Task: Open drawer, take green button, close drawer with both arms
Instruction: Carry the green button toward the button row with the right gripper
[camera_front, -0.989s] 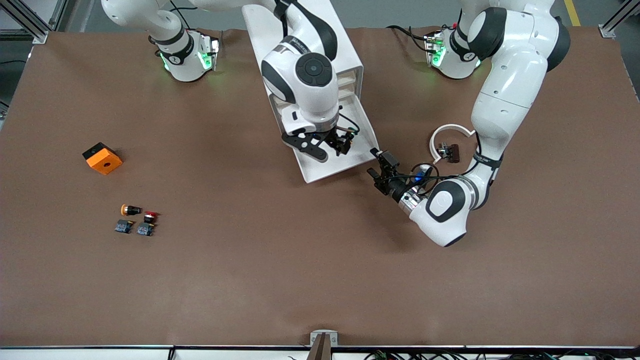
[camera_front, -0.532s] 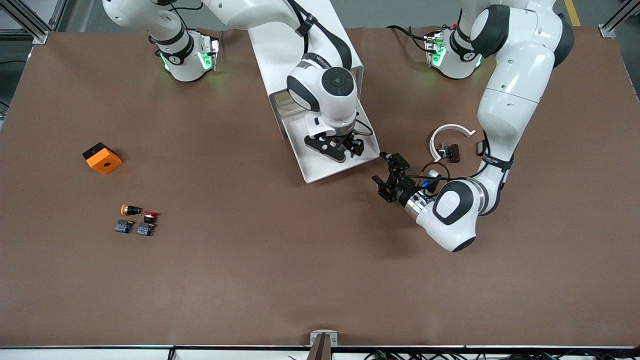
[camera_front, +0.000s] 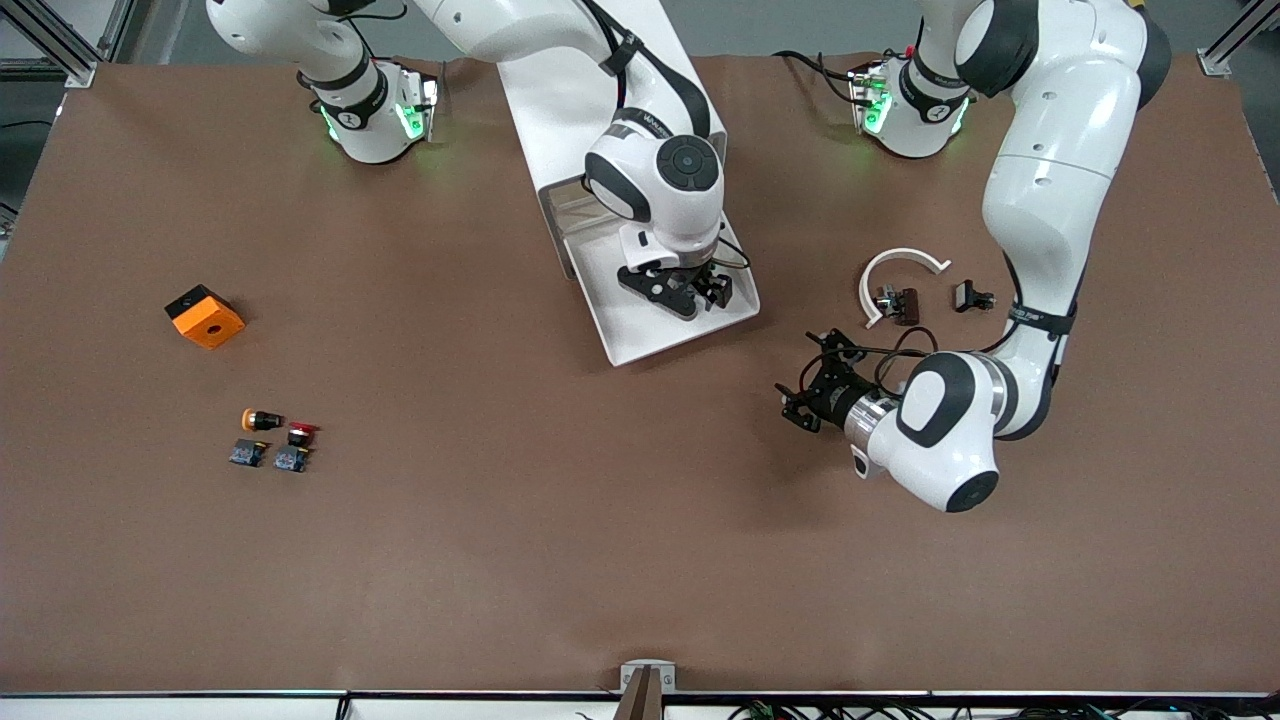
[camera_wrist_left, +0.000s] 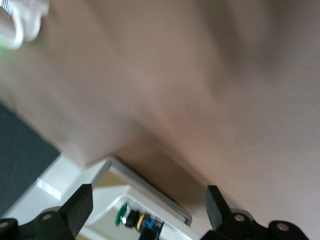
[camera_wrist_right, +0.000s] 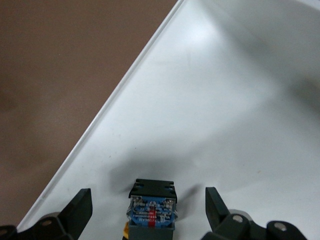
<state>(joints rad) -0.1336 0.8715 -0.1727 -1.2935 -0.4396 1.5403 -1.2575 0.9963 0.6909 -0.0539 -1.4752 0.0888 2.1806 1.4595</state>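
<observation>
Drawer (camera_front: 650, 320) pulled out on tabletop (camera_front: 500, 550): right pincer (camera_wrist_right: 148, 210) spread open inside it, directly over the button (camera_wrist_right: 152, 210) lying on the drawer floor; left pincer (camera_front: 805, 400) open, empty, over tabletop just beside drawer.

Bright light from above fills the bench (camera_front: 500, 560). Soft shadows sit under both arms. The left wrist view is blurry and smeared.
</observation>
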